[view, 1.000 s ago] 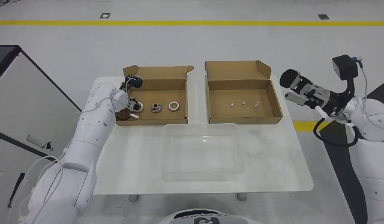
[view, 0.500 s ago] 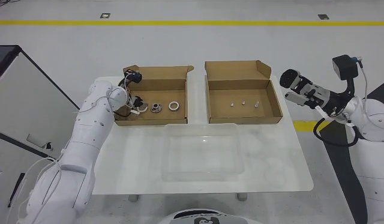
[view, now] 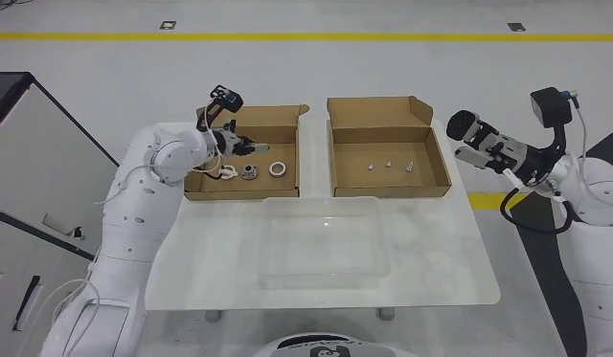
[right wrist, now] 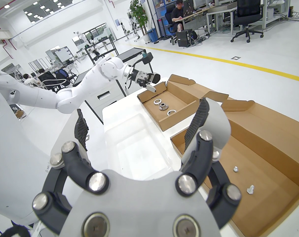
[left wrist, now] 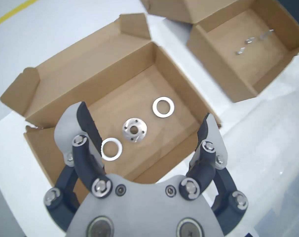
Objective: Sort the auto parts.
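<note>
One white table (view: pixel 450 252) is carrying everything. On its near half, one clear plastic tray (view: pixel 326 247) is lying with nothing in it. Behind the tray, two open cardboard boxes are sitting side by side with a gap between them, each with its lid flap folded back away from the robot: the left box (view: pixel 263 146) and the right box (view: pixel 388 142).

Two hands are showing. The left hand (left wrist: pixel 145 113) is hanging over the left box, above the parts, with its fingers spread wide and nothing between them. The right hand (right wrist: pixel 142 109) is hanging off to the right of the right box, past the table's edge, and it too is released and gripping nothing.

Three metal parts are lying in a row on the floor of the left box: one round hub (left wrist: pixel 134 130) with a centre hole and small holes around it, and two flat rings, one ring (left wrist: pixel 163 107) on one side of the hub and the other ring (left wrist: pixel 111 148) on the opposite side. None of the three are touching.

Three small bolts (left wrist: pixel 249 41) are lying in a loose row on the floor of the right box, each one apart from the next.
</note>
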